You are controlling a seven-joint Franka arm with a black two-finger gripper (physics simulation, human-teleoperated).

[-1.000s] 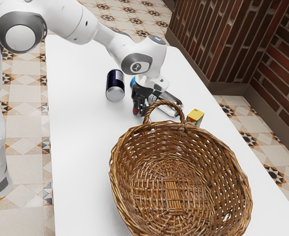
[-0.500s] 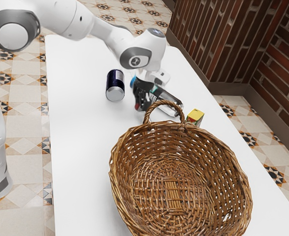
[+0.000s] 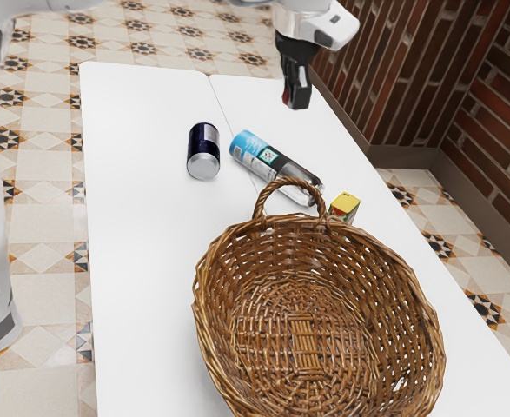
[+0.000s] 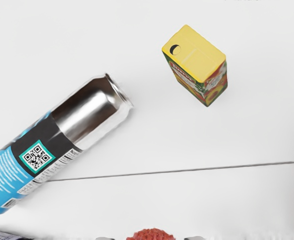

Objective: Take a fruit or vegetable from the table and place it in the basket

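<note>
"Got anything?"

"Yes, my gripper (image 3: 295, 104) has a red fruit (image 4: 151, 234) pinched, lifted above the table (image 3: 142, 261), near its brick-side edge in the exterior view."

"And the basket (image 3: 213, 347)?"

"On the table, well apart from the fruit."

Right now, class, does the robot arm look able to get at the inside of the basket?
Probably yes: the basket is open on top, and the hand, gripping a red thing, is raised above the table. Only the looped handle stands in between, to pass over or around.
</note>
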